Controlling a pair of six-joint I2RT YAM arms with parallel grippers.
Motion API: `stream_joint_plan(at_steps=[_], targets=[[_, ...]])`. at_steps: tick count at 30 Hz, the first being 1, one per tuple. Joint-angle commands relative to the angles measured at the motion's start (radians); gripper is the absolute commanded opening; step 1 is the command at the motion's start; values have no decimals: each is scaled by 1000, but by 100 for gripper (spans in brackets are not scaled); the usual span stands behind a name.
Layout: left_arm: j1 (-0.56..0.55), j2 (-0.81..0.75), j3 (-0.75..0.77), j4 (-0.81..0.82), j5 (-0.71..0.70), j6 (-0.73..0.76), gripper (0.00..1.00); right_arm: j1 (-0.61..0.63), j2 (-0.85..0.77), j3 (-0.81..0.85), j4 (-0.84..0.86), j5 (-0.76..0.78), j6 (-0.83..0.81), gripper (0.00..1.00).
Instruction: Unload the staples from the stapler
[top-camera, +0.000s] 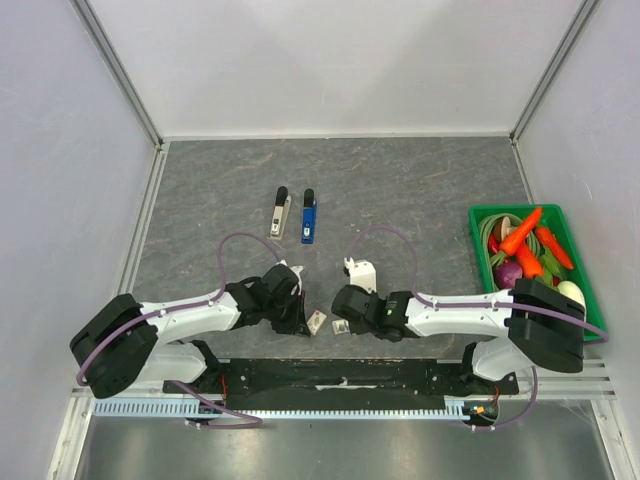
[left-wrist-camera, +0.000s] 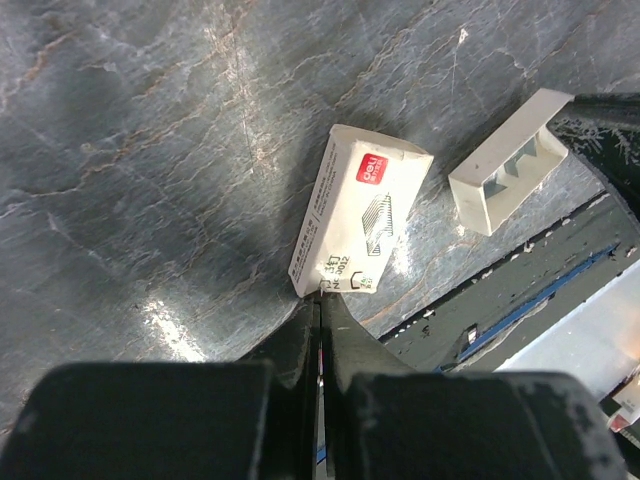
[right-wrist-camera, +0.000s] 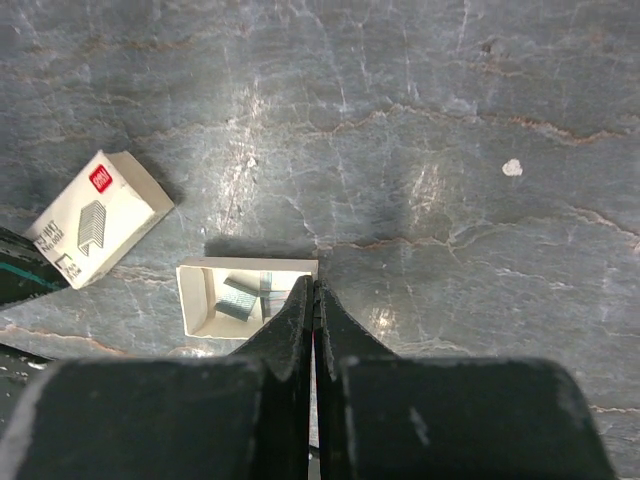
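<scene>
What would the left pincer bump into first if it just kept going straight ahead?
Most likely the small white staple box with the red label. It lies flat right in front of the shut left pincer, its near corner almost at the tips. Whether they already touch is unclear.

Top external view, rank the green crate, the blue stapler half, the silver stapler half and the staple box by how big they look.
Largest: the green crate.
Next: the blue stapler half and the silver stapler half, too alike to rank.
Smallest: the staple box.
</scene>
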Motion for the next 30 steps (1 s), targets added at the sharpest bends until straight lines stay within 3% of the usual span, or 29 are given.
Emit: stream_joint_plan(at_steps=[1,16,30], targets=[[-7,14,0,-1,-17,50,2,-29,5,62,11,48,-42,0],[-8,-42,-2,-109,-198,-47,2,-90,143,183,23,58,-146,0],[-8,-2,30,-104,-227,-48,2,-90,190,203,36,70,-143,0]])
